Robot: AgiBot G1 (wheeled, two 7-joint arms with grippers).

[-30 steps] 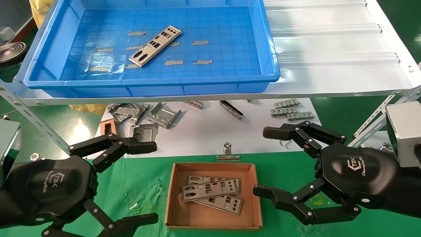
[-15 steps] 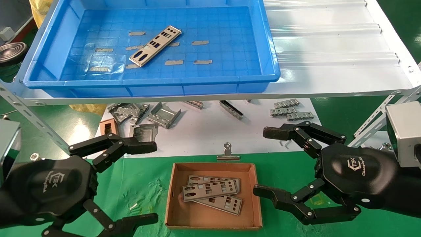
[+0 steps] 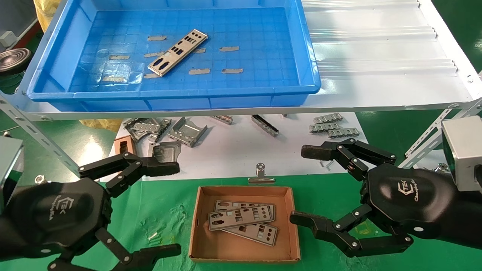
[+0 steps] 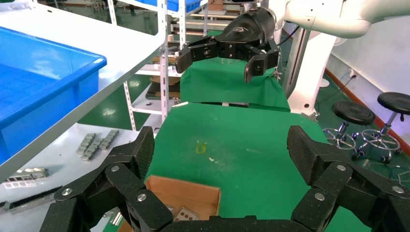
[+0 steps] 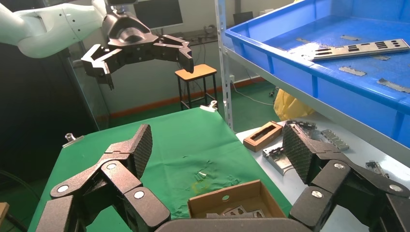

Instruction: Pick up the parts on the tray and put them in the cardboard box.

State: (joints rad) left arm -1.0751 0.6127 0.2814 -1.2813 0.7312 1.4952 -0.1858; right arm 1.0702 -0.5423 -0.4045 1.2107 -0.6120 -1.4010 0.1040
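One part is left on the tray, lying flat and slantwise on the gridded floor among bits of grey tape, well beyond and above both claws on the upper shelf. Three parts already lie stacked in the cardboard box, which sits on the green cloth between the two claws, its near right wall just beside the lower finger of the right gripper. That claw is spread wide and grips nothing. The left gripper hangs on the box's other side, a little apart from it, equally wide open and empty. By my reading the job is mostly done: one plate remains to fetch, and neither claw is reaching for it.
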